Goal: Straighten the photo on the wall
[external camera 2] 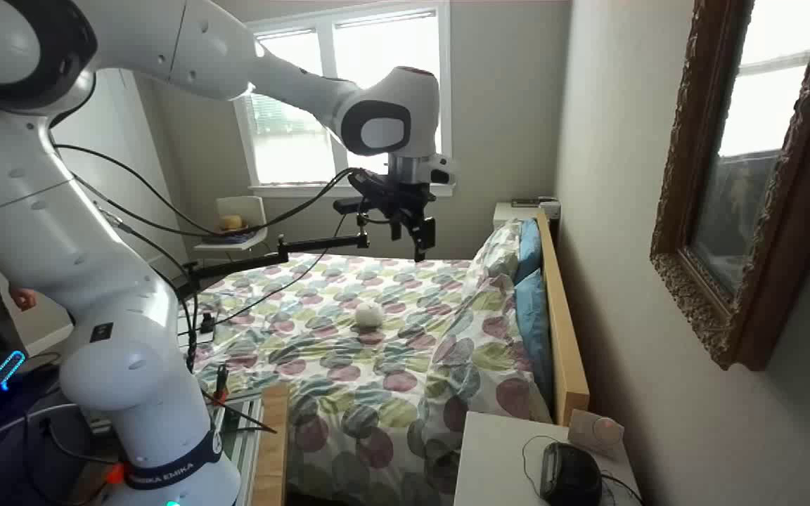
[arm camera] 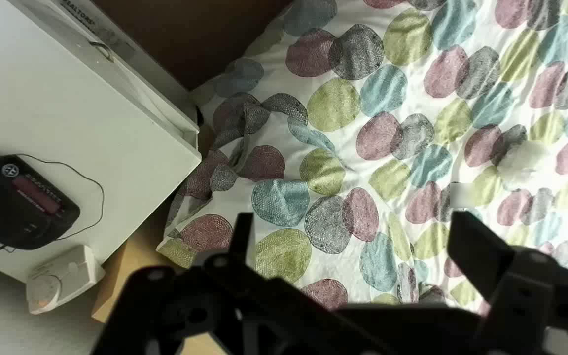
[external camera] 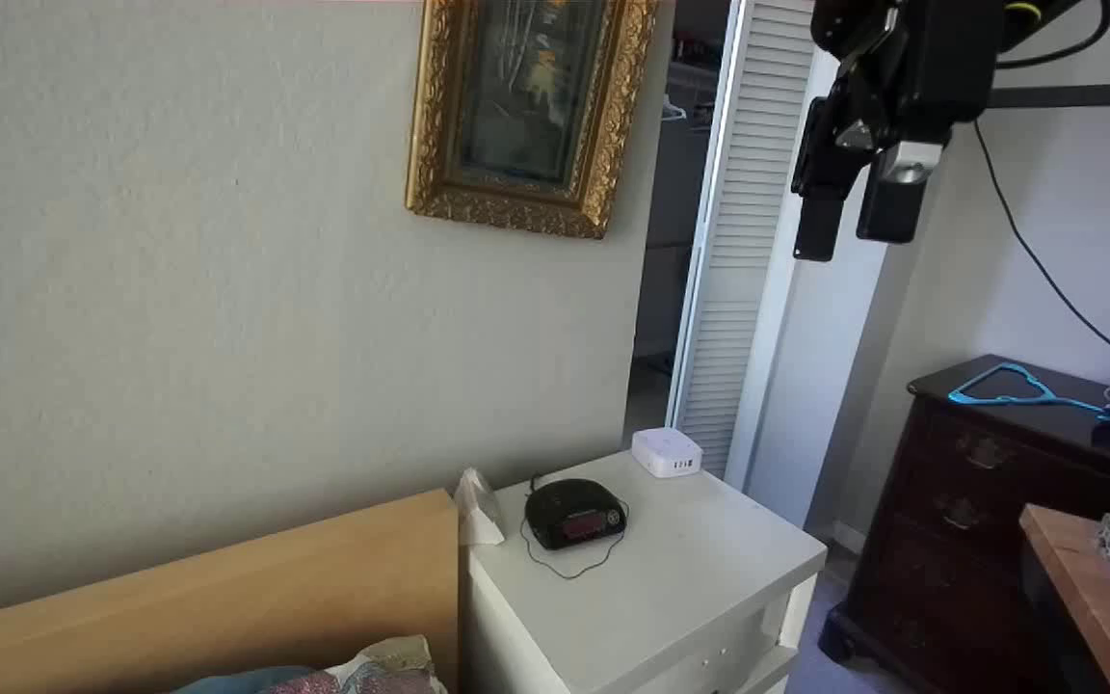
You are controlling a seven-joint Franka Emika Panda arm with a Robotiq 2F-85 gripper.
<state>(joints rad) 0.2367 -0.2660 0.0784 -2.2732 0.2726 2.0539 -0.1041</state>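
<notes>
The photo (external camera: 531, 92) hangs on the pale wall (external camera: 227, 289) in an ornate gold frame. Its bottom edge slopes down to the right in an exterior view, so it looks tilted; its top is cut off there. The photo (external camera 2: 742, 183) also shows at a steep angle in an exterior view, with window glare on its glass, on the wall (external camera 2: 612, 176). My gripper (external camera: 854, 226) is open and empty, pointing down, apart from the photo and to its left there. The gripper (external camera 2: 410, 239) hangs above the bed. In the wrist view the fingers (arm camera: 350, 219) stand wide apart; the photo is out of view.
A white nightstand (external camera: 651, 569) below the photo bears a black clock radio (external camera: 574, 513) and a white box (external camera: 667, 453). A wooden headboard (external camera: 227, 578) runs along the wall. The bed (external camera 2: 349, 358) lies under the arm. A louvered door (external camera: 738, 241) stands right of the photo.
</notes>
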